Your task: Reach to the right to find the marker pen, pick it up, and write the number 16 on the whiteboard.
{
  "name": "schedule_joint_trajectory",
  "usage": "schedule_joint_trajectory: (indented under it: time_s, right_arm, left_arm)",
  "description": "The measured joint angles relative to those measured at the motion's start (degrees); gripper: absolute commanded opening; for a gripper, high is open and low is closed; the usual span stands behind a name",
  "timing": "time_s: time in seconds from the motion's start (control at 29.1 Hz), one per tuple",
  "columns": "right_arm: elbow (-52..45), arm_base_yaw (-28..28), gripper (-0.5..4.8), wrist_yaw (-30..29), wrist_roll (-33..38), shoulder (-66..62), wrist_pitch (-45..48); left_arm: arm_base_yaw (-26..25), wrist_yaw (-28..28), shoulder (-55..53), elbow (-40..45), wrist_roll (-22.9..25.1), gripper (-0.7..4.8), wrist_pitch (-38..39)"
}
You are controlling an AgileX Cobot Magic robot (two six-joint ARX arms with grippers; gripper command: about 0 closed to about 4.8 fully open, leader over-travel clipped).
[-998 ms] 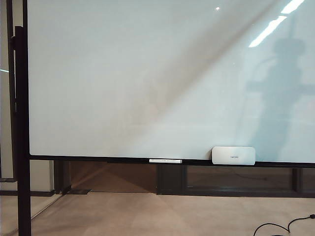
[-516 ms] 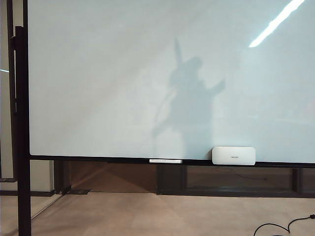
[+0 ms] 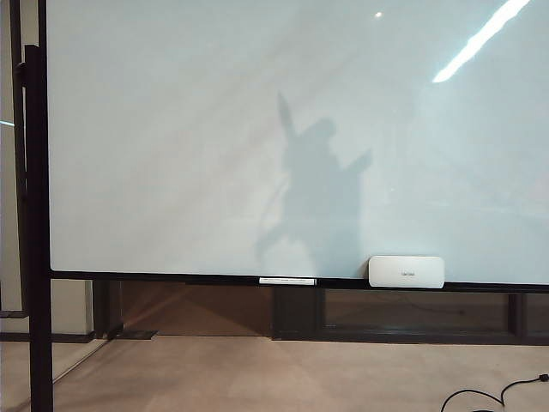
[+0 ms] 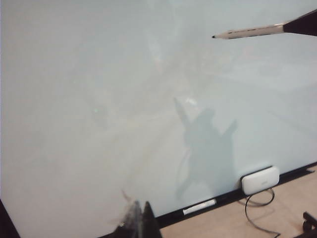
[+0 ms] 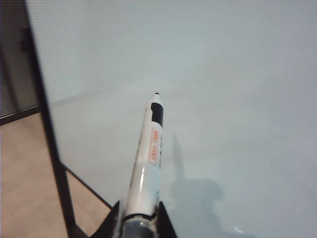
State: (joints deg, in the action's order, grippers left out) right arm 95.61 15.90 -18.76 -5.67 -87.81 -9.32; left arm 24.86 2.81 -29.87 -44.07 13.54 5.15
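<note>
Nearest to you, the right gripper [image 5: 138, 220] has its two dark fingers closed snugly around the rear of the marker pen [image 5: 148, 163], narrow gap, firm hold. The pen juts forward from the jaws toward the whiteboard [image 5: 223, 74], its black tip leading and orange lettering showing on the white barrel. The tip sits short of the board's surface; whether it touches you cannot tell.

From the left wrist camera you see the same marker pen [image 4: 247, 32] held out in front of the whiteboard [image 4: 99, 99], with the right gripper's dark fingertip [image 4: 303, 25] at its rear end. The left gripper [image 4: 140, 223] shows only as blurred dark fingertips near the board's lower frame; they are fully shut on nothing.

Farther off, the whiteboard [image 3: 214, 129] carries only a shadow of arm and pen, no strokes. On its bottom ledge rest a thin white stick [image 3: 287, 281] and, just beside it, a white eraser block [image 3: 407, 271].
</note>
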Motion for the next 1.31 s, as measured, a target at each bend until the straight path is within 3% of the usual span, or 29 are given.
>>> schedule_joint_trajectory:
  time_s: [0.17, 0.45, 0.62, 0.89, 1.17, 1.31]
  right_arm:
    - [0.0, -0.2, -0.01, -1.7, 0.0, -5.8, 3.3]
    - [0.0, 0.0, -0.01, -4.7, 5.1, -12.2, 15.3]
    - [0.0, 0.3, -0.01, -4.4, 5.2, -12.5, 19.0]
    - [0.1, 2.4, -0.02, 3.3, 5.2, -12.6, 23.0]
    - [0.0, 4.2, -0.02, 10.6, 5.4, -13.0, 26.3]
    - [0.0, 4.4, -0.02, 11.3, 5.4, -14.1, 26.7]
  left_arm:
    - [0.0, -0.2, -1.9, 0.0, 1.0, -0.06, -1.0]
    - [0.0, -0.4, -4.0, 0.0, -1.2, -0.06, -3.8]
    - [-0.4, -4.1, -5.4, 0.0, -3.2, -0.05, -7.6]
    - [-0.4, -6.4, -6.1, 0.0, -5.4, -0.06, -13.1]
    - [-0.4, -1.6, -6.8, 0.0, -3.2, -0.06, -14.5]
    - [-0.4, -1.5, -7.5, 0.0, -1.9, -0.05, -14.4]
